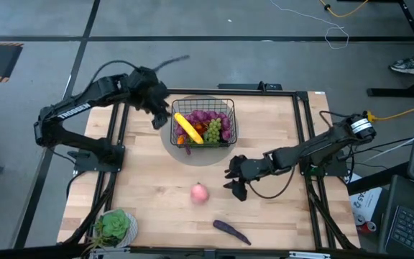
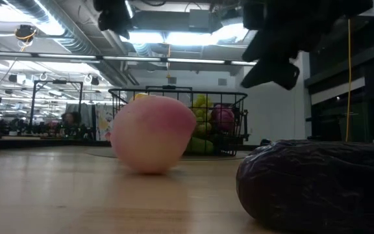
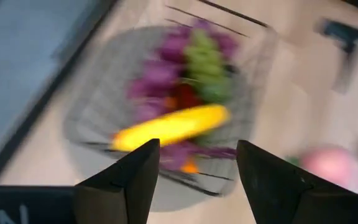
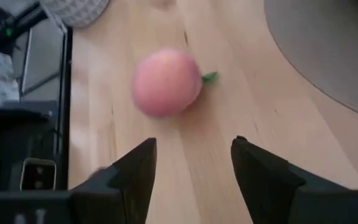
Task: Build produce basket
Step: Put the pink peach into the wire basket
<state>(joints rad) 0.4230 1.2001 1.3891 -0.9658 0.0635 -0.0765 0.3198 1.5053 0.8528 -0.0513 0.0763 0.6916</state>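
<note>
Now the right gripper (image 1: 236, 181), fingers spread and empty, lines up on the peach (image 1: 200, 193), near the filled basket (image 1: 204, 121); probably it rolls if nudged. Left gripper (image 1: 158, 114) hovers open, empty.

A: We note the left arm bent at the elbow and reaching inward from the worktop's left edge, its left tool (image 1: 158, 108) raised, fingers (image 3: 126, 180) parted with nothing between them.

B: Agreed. We record the right arm stretched low from the right edge toward the middle, wrist angled down. The right tool (image 1: 234, 180) hovers above the worktop, fingers (image 4: 263, 171) spread, empty.

A: We see both tools well apart.
</note>
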